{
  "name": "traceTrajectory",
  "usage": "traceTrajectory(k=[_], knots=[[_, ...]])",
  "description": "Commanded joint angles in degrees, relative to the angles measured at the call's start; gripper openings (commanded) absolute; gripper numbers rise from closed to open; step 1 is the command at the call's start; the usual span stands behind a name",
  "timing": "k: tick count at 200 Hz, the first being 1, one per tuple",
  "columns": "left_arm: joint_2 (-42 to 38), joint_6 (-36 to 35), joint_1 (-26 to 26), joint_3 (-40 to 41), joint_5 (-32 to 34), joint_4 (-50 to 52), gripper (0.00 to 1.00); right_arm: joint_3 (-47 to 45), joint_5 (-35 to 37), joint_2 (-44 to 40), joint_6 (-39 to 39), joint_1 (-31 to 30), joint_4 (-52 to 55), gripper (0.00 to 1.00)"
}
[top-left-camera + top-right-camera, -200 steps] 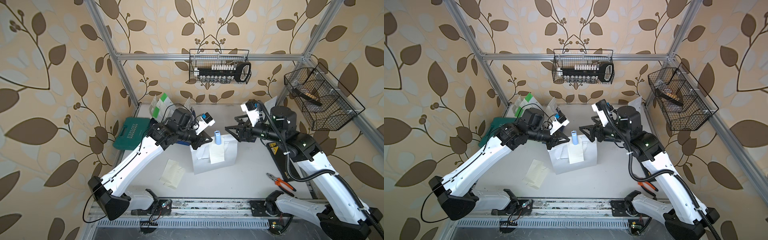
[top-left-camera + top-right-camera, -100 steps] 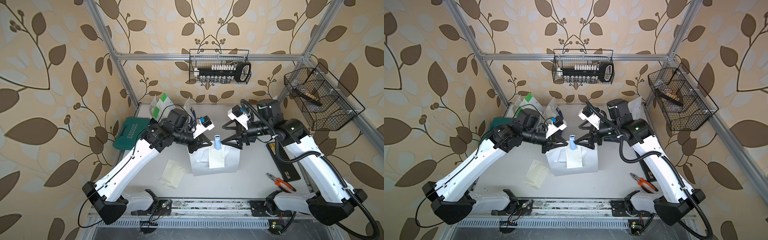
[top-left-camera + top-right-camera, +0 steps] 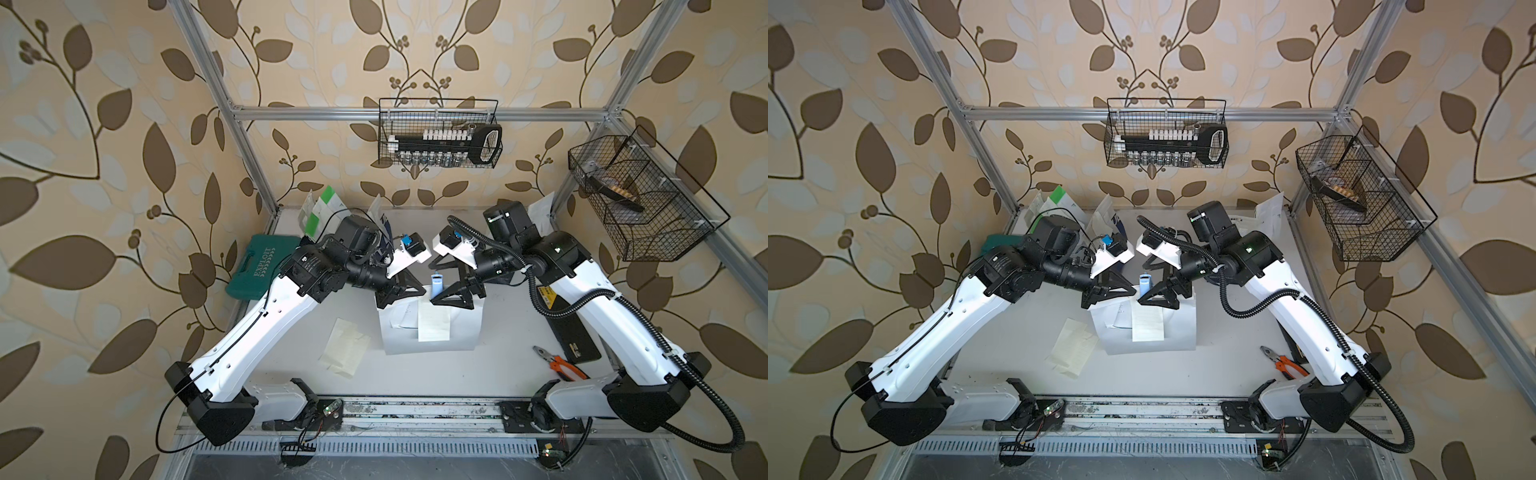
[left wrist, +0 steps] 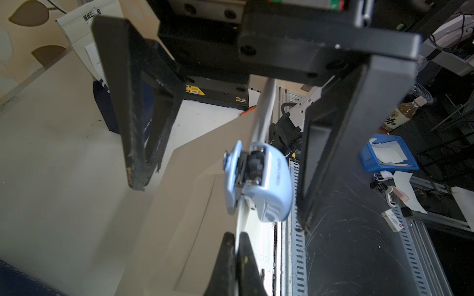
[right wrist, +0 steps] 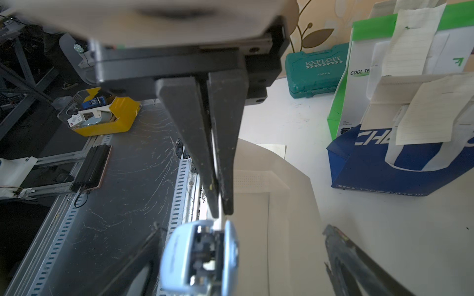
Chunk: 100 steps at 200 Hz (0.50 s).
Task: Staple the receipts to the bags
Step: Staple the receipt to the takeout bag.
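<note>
**Left gripper (image 3: 422,292) pinched the bag edge; right gripper (image 3: 432,283) straddled the stapler (image 3: 437,286).**

The white bag (image 3: 461,328) was held upright above mid-table (image 3: 415,374) with a receipt (image 3: 434,326) on it and the light-blue stapler seated on its far edge. The left gripper's fingers (image 5: 205,153) were clenched on that thin edge just beside the stapler. The right gripper's fingers (image 4: 143,115) stood spread wide on either side of the stapler, apparently not touching it.

Soft even daylight; blurred, shadowy wrist close-ups.
</note>
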<state>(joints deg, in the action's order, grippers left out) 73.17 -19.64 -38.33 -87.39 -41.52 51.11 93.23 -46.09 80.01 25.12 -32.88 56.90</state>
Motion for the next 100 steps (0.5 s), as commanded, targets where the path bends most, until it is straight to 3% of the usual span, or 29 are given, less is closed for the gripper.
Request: traceTrajectory(k=[1,34,66,82,92,100], knots=[[0.22,-1.54,-0.74,-2.67,-0.34,0.42,0.0,0.06,-0.42,0.24,2.2,-0.08,-0.03,0.97],[0.22,-0.84,-0.77,-3.26,-0.06,-0.05,0.0,-1.56,-1.15,0.07,3.39,-0.04,-0.22,0.94],[-0.56,0.62,-0.78,-3.62,-2.08,-1.53,0.0,-2.43,-3.18,0.41,5.43,0.17,0.51,0.81],[-0.98,0.95,-0.73,-4.1,-3.68,-1.79,0.0,-2.88,-5.41,0.8,5.14,1.38,-0.6,0.65],[-1.16,1.08,-0.7,-4.27,-4.69,-1.88,0.0,-2.88,-7.85,1.09,4.73,2.52,-1.52,0.49],[-1.35,1.37,-0.78,-4.19,-5.13,-2.34,0.0,-3.18,-9.14,1.12,4.21,3.11,-2.37,0.28]])
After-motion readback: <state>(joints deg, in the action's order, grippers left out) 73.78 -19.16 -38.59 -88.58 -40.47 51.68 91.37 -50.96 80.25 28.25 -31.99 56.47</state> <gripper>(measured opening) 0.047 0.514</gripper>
